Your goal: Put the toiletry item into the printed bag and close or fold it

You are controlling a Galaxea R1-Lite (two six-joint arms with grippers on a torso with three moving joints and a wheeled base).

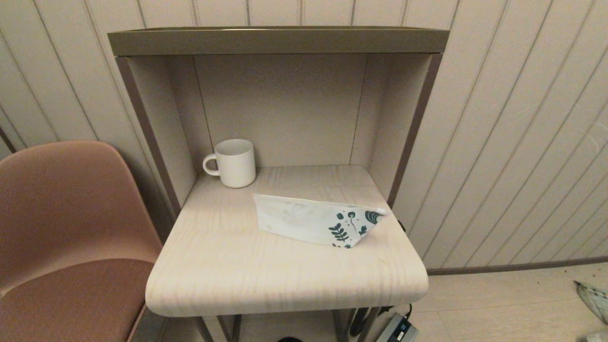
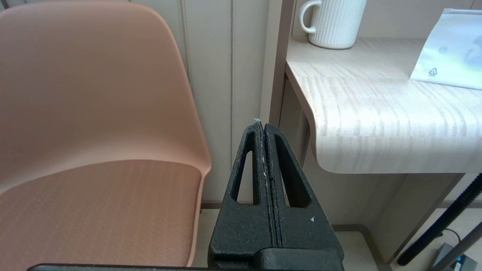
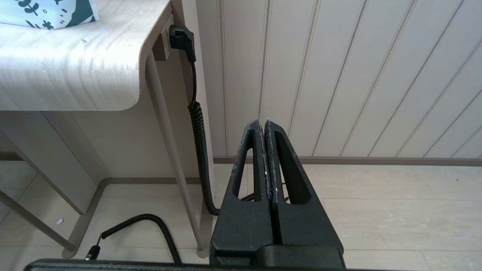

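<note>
With both the left gripper (image 2: 263,126) and right gripper (image 3: 263,123) pressed shut, empty and parked below the tabletop, raise one toward the printed bag (image 1: 316,221) above; no toiletry item shows.

We count one printed bag (image 1: 316,221) on the wooden shelf top (image 1: 266,266), and one white ribbed mug (image 1: 233,163) with a single handle. One pink chair (image 1: 61,228) stands beside the unit. We count two grippers, each seen only by its own wrist camera: one left gripper (image 2: 262,125) and one right gripper (image 3: 263,123), each with two black fingers pressed together. One coiled black cable (image 3: 198,135) hangs from one plug (image 3: 180,37) at the shelf's side. On the bag we count one small triangle mark (image 2: 432,71). We count zero tubes in any view.
</note>
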